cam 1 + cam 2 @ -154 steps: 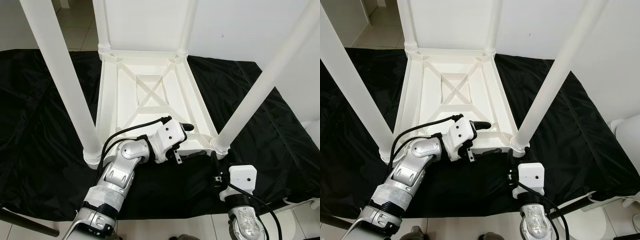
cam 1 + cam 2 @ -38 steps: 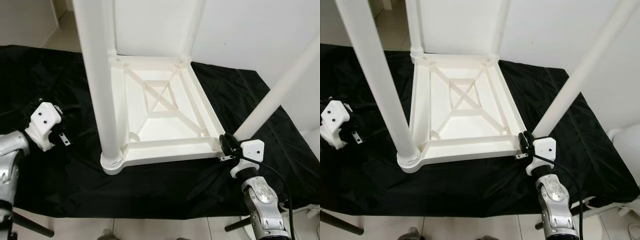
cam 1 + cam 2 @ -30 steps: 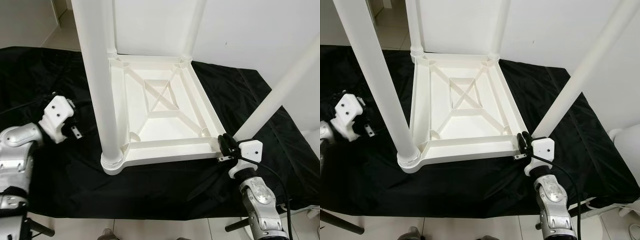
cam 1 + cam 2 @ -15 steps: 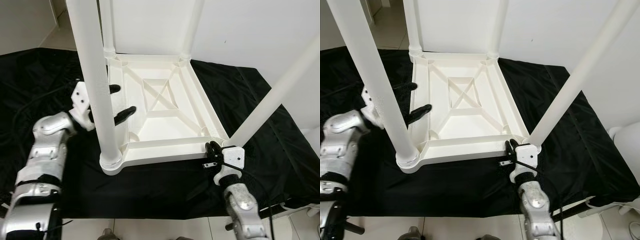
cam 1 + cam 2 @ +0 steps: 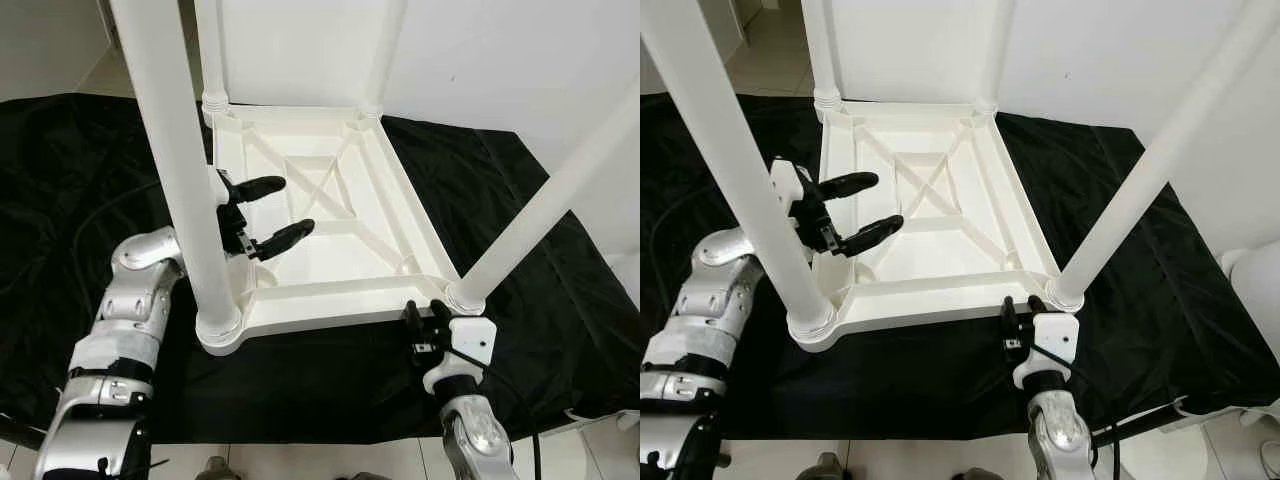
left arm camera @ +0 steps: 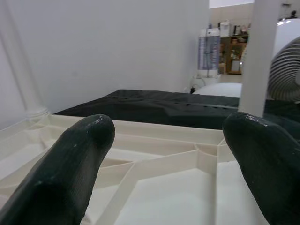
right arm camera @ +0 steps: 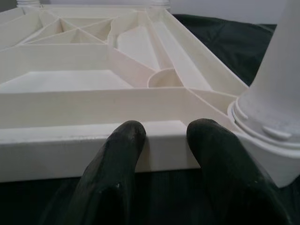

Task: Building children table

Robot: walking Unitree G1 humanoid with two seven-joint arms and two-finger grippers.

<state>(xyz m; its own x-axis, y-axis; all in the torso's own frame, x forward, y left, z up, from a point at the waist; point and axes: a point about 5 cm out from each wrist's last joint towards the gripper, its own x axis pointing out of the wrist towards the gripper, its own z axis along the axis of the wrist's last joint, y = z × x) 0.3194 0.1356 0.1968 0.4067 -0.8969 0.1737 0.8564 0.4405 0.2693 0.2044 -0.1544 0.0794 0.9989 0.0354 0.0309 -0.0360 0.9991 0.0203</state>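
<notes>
so the white plastic children's table (image 5: 320,190) is sitting upside down on a black cloth (image 5: 80,200) spread over the desk, with all four legs plugged in and pointing up. the left gripper (image 5: 268,210) has its jaws spread wide, empty, reaching over the left rim of the upturned top right behind the near left leg (image 5: 180,160), fingers hanging over the ribbed underside. the right gripper (image 5: 1018,325) is low at the near edge, just beside the near right leg (image 5: 1140,170) socket, jaws slightly apart with the fingertips (image 7: 122,140) up against the edge wall, not clamped on anything as far as i can tell. my guess is the step is checking or seating the legs, or getting a hold to flip the thing over. to do it well i'd get the left jaws around the rim wall or a rib rather than the fat leg, since the leg looks too wide for that opening. keep the right one braced on the near edge so the table can't slide on the cloth, which looks slippery. push legs straight down into sockets, no twisting sideways
</notes>
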